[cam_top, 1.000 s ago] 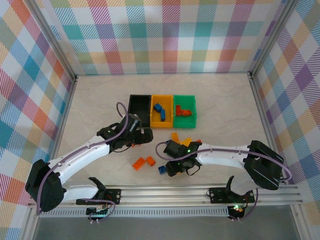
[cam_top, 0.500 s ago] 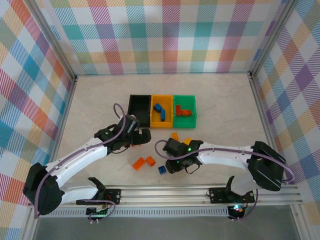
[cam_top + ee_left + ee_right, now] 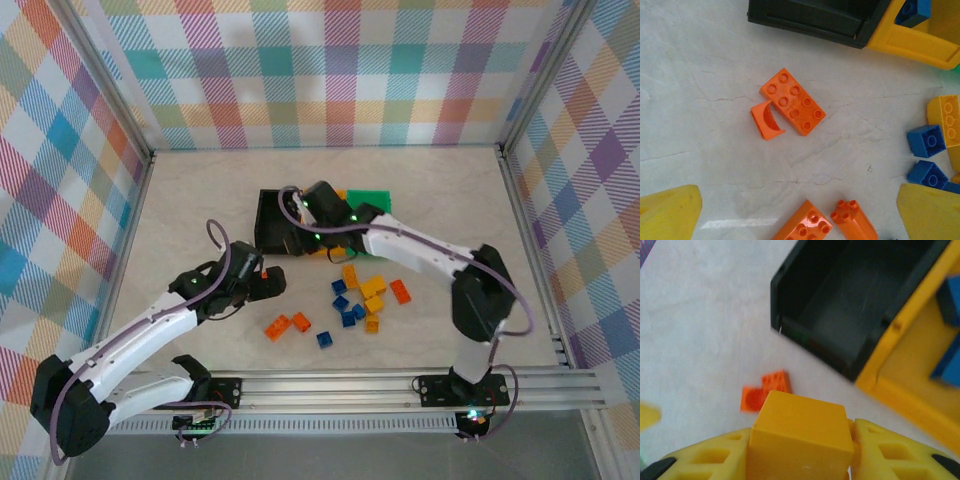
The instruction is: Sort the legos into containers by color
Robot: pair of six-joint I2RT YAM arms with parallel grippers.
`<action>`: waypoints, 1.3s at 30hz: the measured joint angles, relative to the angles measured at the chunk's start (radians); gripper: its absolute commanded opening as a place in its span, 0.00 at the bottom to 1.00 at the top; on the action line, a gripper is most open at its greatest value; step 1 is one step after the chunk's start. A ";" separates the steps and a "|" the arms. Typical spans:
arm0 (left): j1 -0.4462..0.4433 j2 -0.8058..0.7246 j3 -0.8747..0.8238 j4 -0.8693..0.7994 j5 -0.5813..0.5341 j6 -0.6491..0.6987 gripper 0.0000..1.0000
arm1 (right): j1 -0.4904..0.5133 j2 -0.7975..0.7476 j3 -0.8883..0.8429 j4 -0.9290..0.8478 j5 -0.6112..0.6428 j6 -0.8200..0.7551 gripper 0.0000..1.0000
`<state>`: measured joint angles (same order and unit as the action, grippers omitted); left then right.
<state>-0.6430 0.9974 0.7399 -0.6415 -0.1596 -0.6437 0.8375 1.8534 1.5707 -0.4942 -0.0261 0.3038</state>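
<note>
In the left wrist view the top edge cuts the black bin (image 3: 810, 20) and the yellow bin (image 3: 910, 42). The left pincer's fingers (image 3: 667, 212) are cropped at the bottom corners. An orange brick (image 3: 802, 227) and an orange wedge (image 3: 852, 222) run off the bottom edge, and a yellow oblong (image 3: 945, 117) runs off the right. From above, the right arm (image 3: 400, 245) hides most of the yellow bin and part of the green bin (image 3: 372, 197). The right wrist view is blurred: its bottom edge cuts the yellow brick (image 3: 800, 432), and its right edge cuts the blue bricks (image 3: 950, 305).
</note>
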 measured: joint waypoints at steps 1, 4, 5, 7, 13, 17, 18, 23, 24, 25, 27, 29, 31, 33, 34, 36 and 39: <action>0.001 -0.008 -0.003 -0.009 0.000 0.000 1.00 | -0.010 0.040 0.047 -0.003 -0.006 -0.007 0.35; 0.001 -0.032 -0.011 -0.027 0.000 -0.003 1.00 | -0.039 0.151 0.183 -0.020 -0.021 -0.021 0.35; 0.001 -0.037 -0.011 -0.036 -0.001 -0.004 1.00 | -0.048 0.185 0.229 -0.031 -0.027 -0.026 0.35; 0.004 -0.041 -0.012 -0.043 -0.004 -0.005 1.00 | -0.060 0.240 0.306 -0.054 -0.038 -0.032 0.35; 0.005 -0.044 -0.012 -0.049 -0.007 -0.008 1.00 | -0.082 0.378 0.522 -0.135 -0.060 -0.036 0.56; 0.005 -0.044 -0.012 -0.049 -0.006 -0.007 1.00 | -0.084 0.402 0.560 -0.168 -0.062 -0.052 0.67; 0.005 -0.044 -0.012 -0.049 -0.006 -0.007 1.00 | -0.084 0.402 0.560 -0.174 -0.062 -0.054 0.67; 0.005 -0.029 -0.012 -0.048 0.010 0.006 1.00 | -0.084 0.381 0.521 -0.169 -0.060 -0.055 0.70; 0.005 -0.021 -0.012 -0.047 0.014 0.009 1.00 | -0.084 0.365 0.491 -0.161 -0.057 -0.055 0.70; 0.005 -0.011 -0.012 -0.046 0.021 0.013 1.00 | -0.084 0.346 0.459 -0.154 -0.053 -0.054 0.70; 0.005 0.006 -0.012 -0.041 0.038 0.024 1.00 | -0.084 0.296 0.383 -0.134 -0.043 -0.050 0.71; 0.004 0.024 -0.012 -0.034 0.053 0.033 0.99 | -0.084 0.234 0.293 -0.108 -0.034 -0.045 0.72; 0.000 0.048 -0.012 -0.027 0.072 0.037 0.92 | -0.084 0.160 0.193 -0.075 -0.026 -0.033 0.72; -0.014 0.085 -0.018 -0.006 0.089 0.039 0.87 | -0.084 0.074 0.084 -0.038 -0.020 -0.018 0.73; -0.022 0.106 -0.018 0.000 0.096 0.041 0.87 | -0.084 0.037 0.036 -0.021 -0.016 -0.010 0.73; -0.053 0.155 -0.020 0.017 0.111 0.042 0.88 | -0.084 -0.046 -0.067 0.011 -0.013 0.009 0.73; -0.109 0.211 -0.020 0.021 0.125 0.042 0.89 | -0.084 -0.149 -0.205 0.056 -0.007 0.036 0.73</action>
<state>-0.7517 1.2083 0.7200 -0.6209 -0.0345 -0.6014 0.7540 1.7042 1.3655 -0.4385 -0.0330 0.3401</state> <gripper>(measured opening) 0.889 0.731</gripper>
